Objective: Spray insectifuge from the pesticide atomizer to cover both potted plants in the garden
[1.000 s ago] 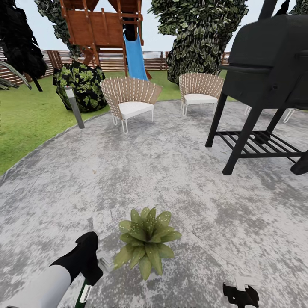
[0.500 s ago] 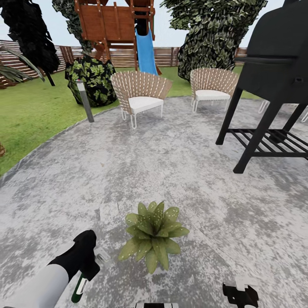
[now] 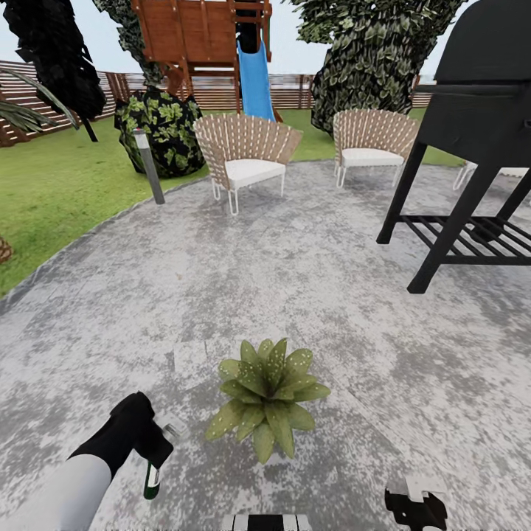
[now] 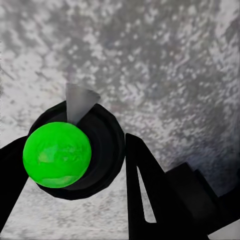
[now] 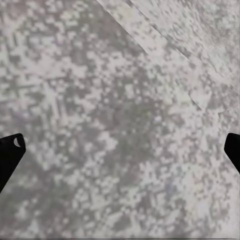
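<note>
Left gripper [image 3: 158, 453]: clenched on the atomizer [image 3: 153, 479], low over the patio [image 3: 310, 295], just beside the plant [image 3: 267, 398] on its left. In the left wrist view the fingers [image 4: 150, 195] press against the atomizer [image 4: 75, 150] from both sides.

Atomizer: dark green bottle hanging below the hand, pale nozzle head at the top toward the plant.

Plant: one green rosette standing on the patio, near its front edge; whitish specks [image 3: 293, 366] dot the upper leaves.

Right gripper [image 3: 415, 507]: low at the patio's front right, well apart from the plant. In the right wrist view its fingers [image 5: 9, 152] stand wide apart, released, grasping nothing, above the bare paving [image 5: 120, 120].

Patio, far side: two wicker chairs [image 3: 247, 158], a black grill [image 3: 472, 140] at the right.

Lawn [image 3: 51, 199]: a grey lamp [image 3: 149, 166] at the patio's left edge, a bush [image 3: 162, 129], a play tower with a blue slide [image 3: 254, 77], a slat fence [image 3: 214, 90].
</note>
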`<state>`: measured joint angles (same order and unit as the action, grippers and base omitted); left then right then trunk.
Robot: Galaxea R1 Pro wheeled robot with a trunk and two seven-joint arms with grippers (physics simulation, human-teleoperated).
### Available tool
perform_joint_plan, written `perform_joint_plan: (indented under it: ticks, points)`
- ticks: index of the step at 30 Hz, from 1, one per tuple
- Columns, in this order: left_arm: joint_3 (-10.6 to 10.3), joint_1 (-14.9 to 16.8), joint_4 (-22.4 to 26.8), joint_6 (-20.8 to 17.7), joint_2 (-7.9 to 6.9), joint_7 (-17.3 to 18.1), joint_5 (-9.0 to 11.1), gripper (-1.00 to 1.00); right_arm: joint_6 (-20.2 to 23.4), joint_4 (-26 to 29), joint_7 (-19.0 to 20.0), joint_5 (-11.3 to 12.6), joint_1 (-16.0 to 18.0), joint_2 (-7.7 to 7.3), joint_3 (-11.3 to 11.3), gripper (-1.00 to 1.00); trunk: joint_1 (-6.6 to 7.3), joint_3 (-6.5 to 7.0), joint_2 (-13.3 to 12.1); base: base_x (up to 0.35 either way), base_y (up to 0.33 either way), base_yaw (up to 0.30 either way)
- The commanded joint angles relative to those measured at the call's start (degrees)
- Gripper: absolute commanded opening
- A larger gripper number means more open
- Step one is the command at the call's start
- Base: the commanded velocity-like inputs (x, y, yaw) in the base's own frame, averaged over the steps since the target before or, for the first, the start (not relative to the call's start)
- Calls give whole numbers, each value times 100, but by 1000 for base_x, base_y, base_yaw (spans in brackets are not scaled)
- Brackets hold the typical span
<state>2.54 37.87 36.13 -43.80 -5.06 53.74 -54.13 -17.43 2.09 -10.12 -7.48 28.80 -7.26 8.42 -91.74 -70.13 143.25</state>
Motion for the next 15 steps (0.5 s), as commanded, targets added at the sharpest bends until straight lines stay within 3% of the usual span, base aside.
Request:
perform_joint_plan:
  ticks: [1, 4, 6, 8, 15]
  points:
    - [18, 2, 5, -18, 9, 48, -66, -100, -17, -7, -16, -61, 4, -2, 46, 100, 1, -5, 2, 0, 0, 0]
    - [-7, -23, -5, -1, 14, -118, -103, -100, -16, -7, -16, -61, 3, -3, 46, 100, 1, -5, 2, 0, 0, 0]
    - [-16, -77, -9, -5, 36, -653, -100, -100, -18, -7, -16, -61, 5, -4, 44, 100, 1, -5, 2, 0, 0, 0]
    - [-23, -91, -10, -16, 73, -931, -63, -100, -22, -7, -16, -61, 4, -4, 46, 100, 1, -5, 2, 0, 0, 0]
    - [-26, -104, -10, -6, 162, -1043, -60, -100, -32, -6, -26, -52, 3, 12, 46, 100, 1, -5, 2, 60, -75, 0]
